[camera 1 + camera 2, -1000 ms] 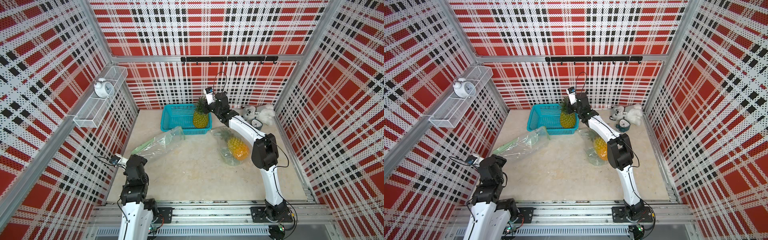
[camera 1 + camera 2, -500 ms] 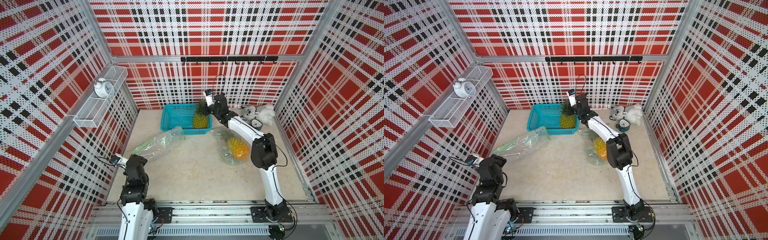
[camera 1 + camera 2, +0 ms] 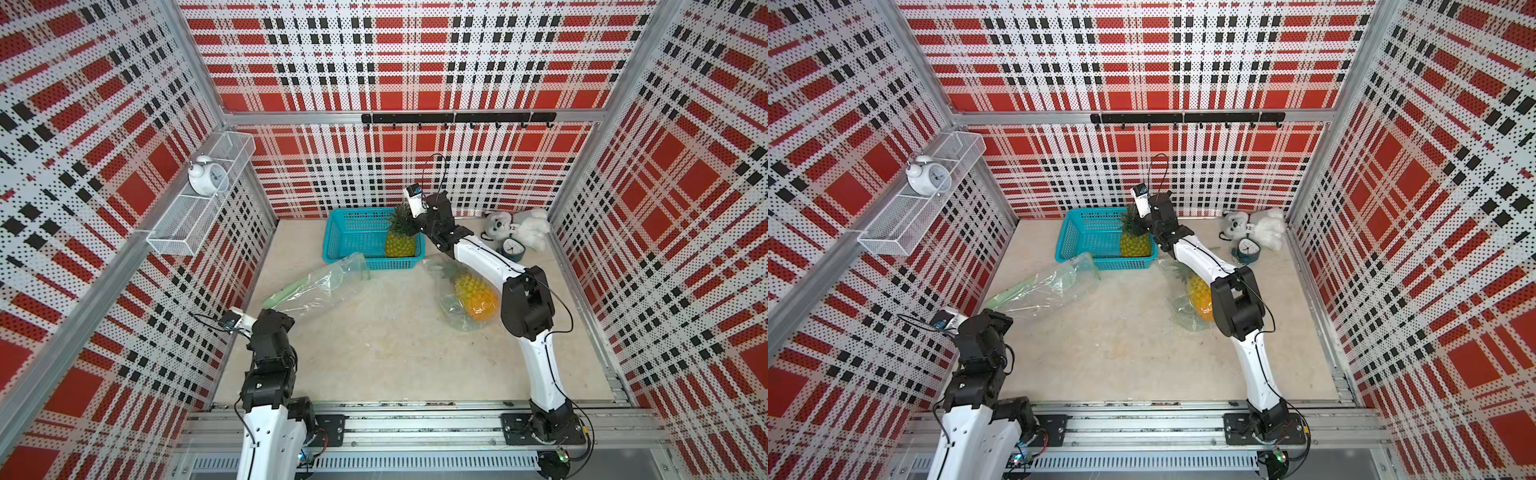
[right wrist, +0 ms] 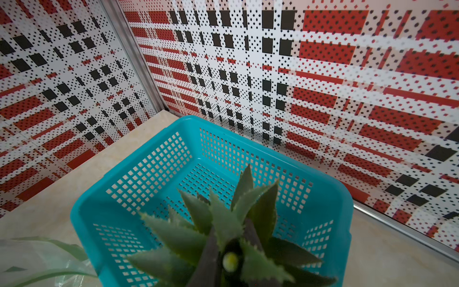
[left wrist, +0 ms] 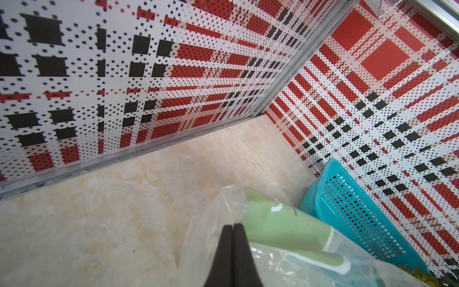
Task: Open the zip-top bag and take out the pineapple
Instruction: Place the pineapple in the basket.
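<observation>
A pineapple [image 3: 400, 245] [image 3: 1135, 243] stands upright in the teal basket [image 3: 332, 237]. My right gripper [image 3: 411, 226] [image 4: 231, 238] is at its green crown, a dark finger on each side of the middle leaves. Whether the fingers press the leaves does not show. An empty clear zip-top bag [image 3: 316, 282] [image 5: 285, 263] with a green strip hangs to the left. My left gripper [image 5: 233, 225] is shut on the bag's near edge.
A second clear bag holding another pineapple [image 3: 473, 295] lies under my right forearm. A white plush bear [image 3: 519, 226] and a small clock [image 3: 511, 249] sit in the back right corner. A wire shelf [image 3: 174, 232] with an alarm clock hangs on the left wall.
My right wrist has moved slightly down over the basket, still at the pineapple's crown. The left arm and the empty bag have not moved.
</observation>
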`<state>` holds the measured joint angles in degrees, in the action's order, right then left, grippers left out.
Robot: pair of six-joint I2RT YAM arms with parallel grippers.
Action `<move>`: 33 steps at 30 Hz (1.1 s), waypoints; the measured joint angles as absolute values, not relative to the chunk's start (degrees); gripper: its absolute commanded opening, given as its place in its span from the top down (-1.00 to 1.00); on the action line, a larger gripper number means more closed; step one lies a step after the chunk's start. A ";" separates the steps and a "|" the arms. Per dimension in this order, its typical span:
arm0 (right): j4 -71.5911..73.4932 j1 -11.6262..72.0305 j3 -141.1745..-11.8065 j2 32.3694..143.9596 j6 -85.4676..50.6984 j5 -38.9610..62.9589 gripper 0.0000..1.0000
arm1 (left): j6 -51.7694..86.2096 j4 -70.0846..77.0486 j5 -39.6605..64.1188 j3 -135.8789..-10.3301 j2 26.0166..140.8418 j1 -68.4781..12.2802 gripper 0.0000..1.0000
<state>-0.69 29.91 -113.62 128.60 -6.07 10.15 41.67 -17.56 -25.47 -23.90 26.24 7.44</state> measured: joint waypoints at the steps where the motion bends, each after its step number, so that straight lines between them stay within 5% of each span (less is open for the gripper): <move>1: -0.51 29.93 -113.62 128.60 -5.89 10.13 0.44 | 41.67 -17.56 -25.47 -23.90 26.24 7.44 1.00; 6: 0.64 30.26 -113.62 128.57 -5.39 9.93 0.02 | 41.65 -17.54 -25.39 -23.90 26.15 7.42 1.00; 13: 2.11 30.26 -111.15 125.36 -5.93 10.04 -0.30 | 40.25 -16.29 -22.35 -23.88 25.19 7.46 1.00; 33: 11.49 30.26 -80.07 92.77 -5.91 10.46 -0.41 | 35.33 5.52 14.13 -15.40 22.39 6.42 1.00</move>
<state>11.49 30.26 -80.07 92.77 -5.91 10.46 35.33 5.52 14.13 -15.40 22.39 6.42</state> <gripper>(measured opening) 0.703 0.043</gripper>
